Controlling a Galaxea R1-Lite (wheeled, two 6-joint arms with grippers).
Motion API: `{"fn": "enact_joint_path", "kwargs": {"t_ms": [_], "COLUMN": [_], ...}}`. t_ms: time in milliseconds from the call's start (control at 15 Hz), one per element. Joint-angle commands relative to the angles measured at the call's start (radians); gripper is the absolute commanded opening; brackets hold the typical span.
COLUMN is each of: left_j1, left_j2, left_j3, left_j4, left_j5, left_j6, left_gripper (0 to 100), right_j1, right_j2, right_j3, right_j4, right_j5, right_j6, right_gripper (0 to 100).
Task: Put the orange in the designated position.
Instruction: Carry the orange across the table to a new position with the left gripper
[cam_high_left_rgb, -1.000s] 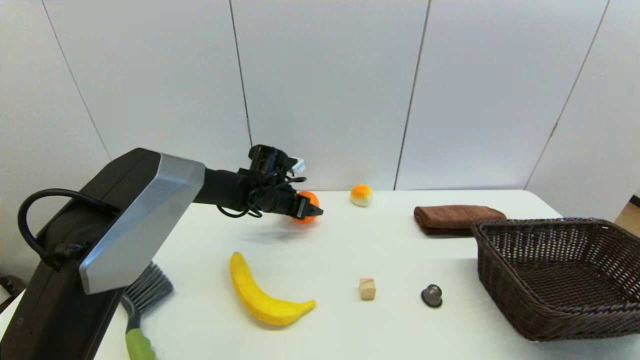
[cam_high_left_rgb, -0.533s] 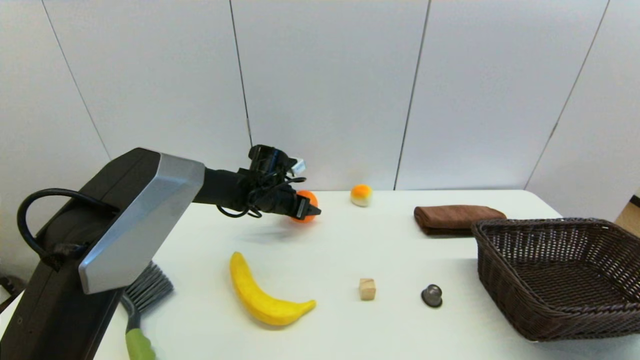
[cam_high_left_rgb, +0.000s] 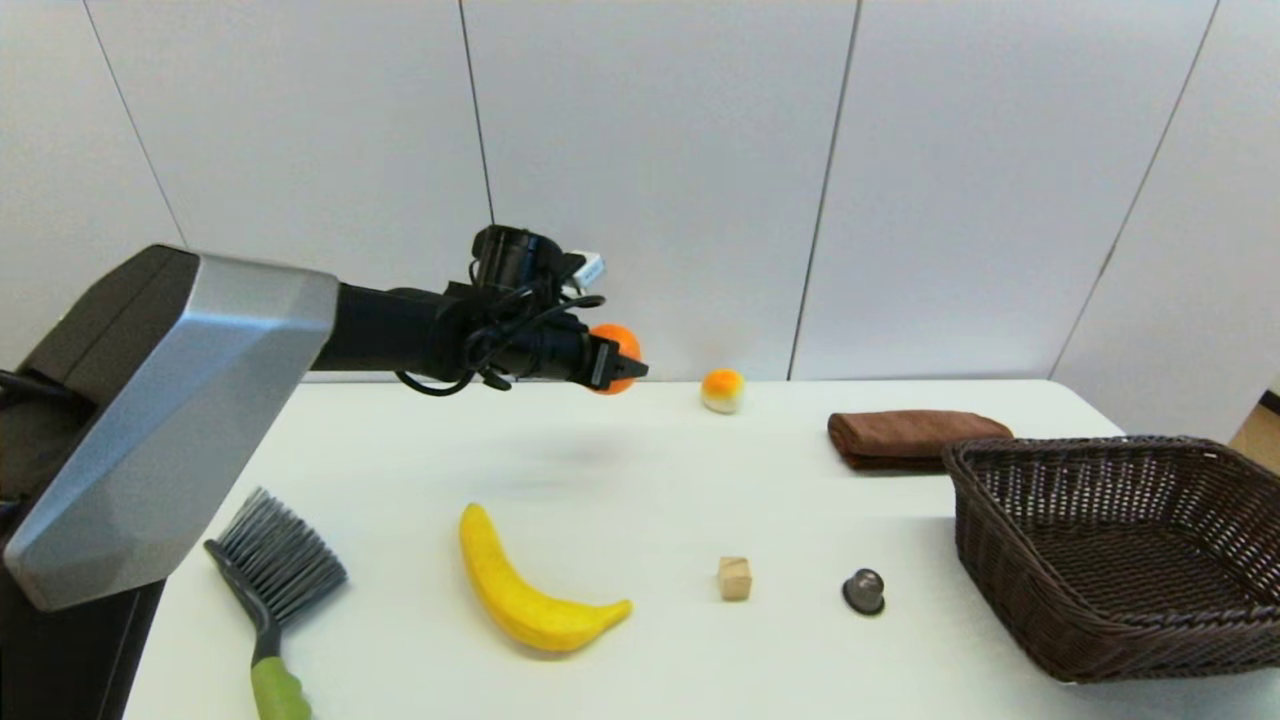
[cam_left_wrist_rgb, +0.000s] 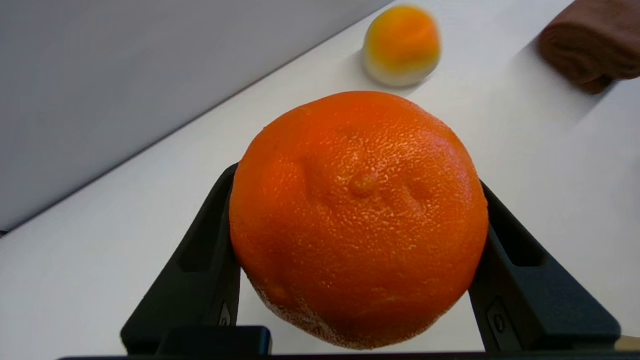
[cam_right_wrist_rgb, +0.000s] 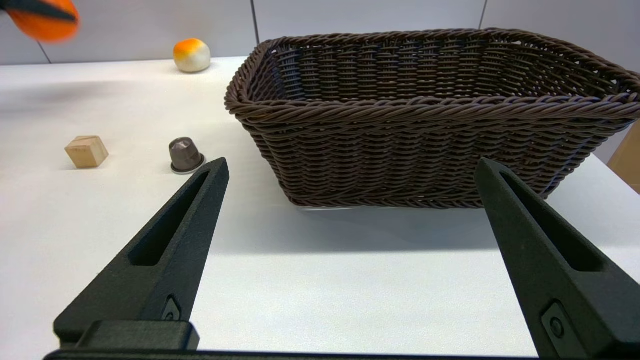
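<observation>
Orange (cam_high_left_rgb: 618, 354) aloft, centre-left of frame.
Left gripper (cam_high_left_rgb: 612, 362) clamped on it above bench (cam_high_left_rgb: 640, 480); right gripper (cam_right_wrist_rgb: 350, 170) spread apart.

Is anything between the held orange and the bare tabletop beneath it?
Nothing visible. The left gripper holds the orange in the air above bare white table. The banana lies nearer the robot, the small white ball off to the right.

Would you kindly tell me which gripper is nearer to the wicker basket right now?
The right. The right gripper hangs open just in front of the wicker basket, near its wall. The left gripper is far across the table, shut on the orange.
</observation>
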Motion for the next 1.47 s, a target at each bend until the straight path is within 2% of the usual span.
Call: {"fn": "enact_joint_path", "kwargs": {"t_ms": [67,533,1200,1467], "left_j1": [-0.039,-0.172,-0.395,-0.442], "left_j2": [-0.145,-0.378,-0.493,-0.491], "left_j3": [0.072,0.344,0.583,0.608], "left_j4": [0.0,0.0,0.0,0.001], "left_j5": [-0.002,-0.012,-0.019,-0.021], "left_j6": [-0.007,-0.048,-0.106,-0.105], "left_gripper": [0,0,0,0], "right_j1": [0.0,0.0,0.0,0.0], "right_j2": [0.001,0.0,0.0,0.0], "right_j3": [0.0,0.0,0.0,0.0], "right_j4": [0.0,0.0,0.0,0.0], "right_j5": [0.0,0.0,0.0,0.0], "right_j6": [0.0,0.0,0.0,0.0], "right_gripper": [100,100,100,100]}}
